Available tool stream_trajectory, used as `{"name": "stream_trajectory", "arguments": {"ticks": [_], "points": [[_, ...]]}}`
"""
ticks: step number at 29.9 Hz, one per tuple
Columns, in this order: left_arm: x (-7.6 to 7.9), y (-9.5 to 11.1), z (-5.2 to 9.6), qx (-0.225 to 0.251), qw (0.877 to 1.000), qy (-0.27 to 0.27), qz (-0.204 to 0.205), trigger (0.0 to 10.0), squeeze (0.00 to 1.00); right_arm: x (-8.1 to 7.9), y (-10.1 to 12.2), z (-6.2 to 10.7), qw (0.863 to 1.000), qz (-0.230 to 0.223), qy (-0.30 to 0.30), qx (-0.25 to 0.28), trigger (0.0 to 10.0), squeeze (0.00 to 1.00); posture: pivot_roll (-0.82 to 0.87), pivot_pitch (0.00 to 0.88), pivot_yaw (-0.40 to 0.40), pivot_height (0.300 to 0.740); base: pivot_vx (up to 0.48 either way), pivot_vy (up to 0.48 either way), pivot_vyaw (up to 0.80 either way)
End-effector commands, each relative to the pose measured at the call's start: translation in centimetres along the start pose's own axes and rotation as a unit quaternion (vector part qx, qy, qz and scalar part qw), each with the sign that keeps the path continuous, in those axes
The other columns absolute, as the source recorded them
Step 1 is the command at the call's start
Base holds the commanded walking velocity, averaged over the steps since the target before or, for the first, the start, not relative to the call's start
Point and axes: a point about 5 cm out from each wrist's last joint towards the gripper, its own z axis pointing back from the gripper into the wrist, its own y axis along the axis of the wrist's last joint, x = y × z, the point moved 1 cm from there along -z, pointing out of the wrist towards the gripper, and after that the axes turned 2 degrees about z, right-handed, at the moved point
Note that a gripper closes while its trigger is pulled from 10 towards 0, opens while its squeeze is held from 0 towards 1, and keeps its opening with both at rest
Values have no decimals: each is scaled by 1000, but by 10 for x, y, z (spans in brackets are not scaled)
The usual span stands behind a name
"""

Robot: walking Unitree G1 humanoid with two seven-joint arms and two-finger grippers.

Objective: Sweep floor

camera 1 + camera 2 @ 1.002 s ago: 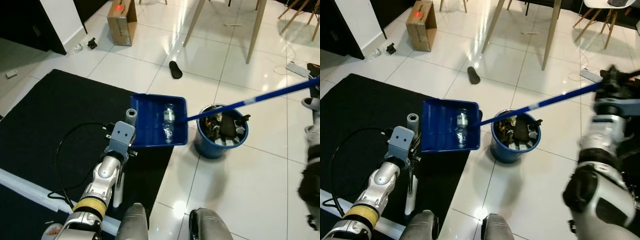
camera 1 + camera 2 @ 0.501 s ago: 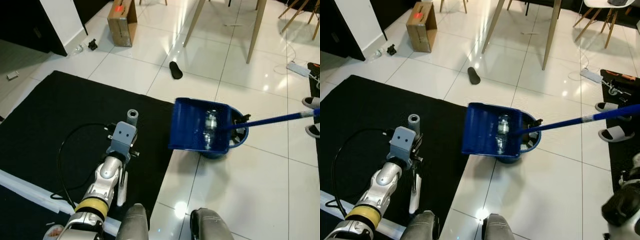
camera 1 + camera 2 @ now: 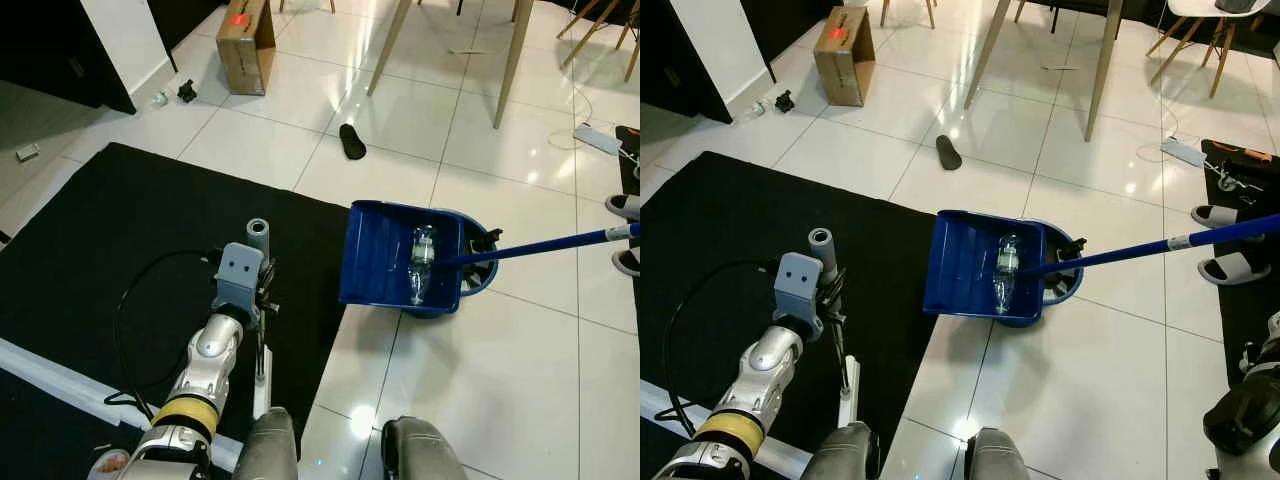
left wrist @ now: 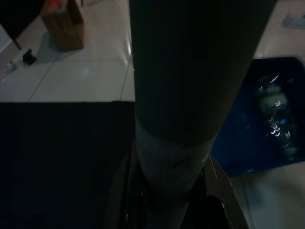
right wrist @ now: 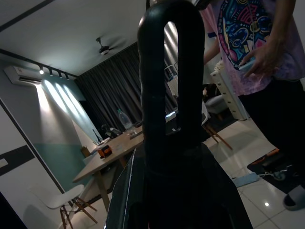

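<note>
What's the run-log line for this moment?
phase: emptying | blue dustpan over blue bin | plastic bottle in pan | left tool on broom handle | right tool on dustpan handle

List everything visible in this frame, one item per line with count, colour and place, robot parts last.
Dustpan: one, blue, long blue handle, held over the bin.
Bottle: one, clear plastic, lying in the dustpan.
Bin: one, blue, on white tiles beneath the dustpan.
Rug: one, black, on the robot's left.
Cardboard box: one, brown, far left on the tiles.
Dark object: one, black, on tiles beyond the rug.
Table legs: two, wooden, far side.
Power strip: one, white, far right.
Slippers: two, grey, right edge.
Person: one, patterned shirt, in right wrist view.
Left gripper: around a grey broom handle, over the rug.
Right gripper: on the dustpan handle's dark loop.
</note>
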Motion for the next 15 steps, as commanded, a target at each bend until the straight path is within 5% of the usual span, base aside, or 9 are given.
{"name": "stream_trajectory", "arguments": {"ticks": [1, 15], "points": [[9, 4, -1, 15, 1000, -18, 18, 10000, 0, -2, 2, -2, 999, -27, -14, 21, 10000, 0, 51, 43, -21, 740, 480, 0, 0], [10, 4, 2, 18, 999, -29, 28, 10000, 0, -10, -7, -3, 999, -39, -6, 10, 10000, 0, 54, 48, -30, 740, 480, 0, 0]]}}
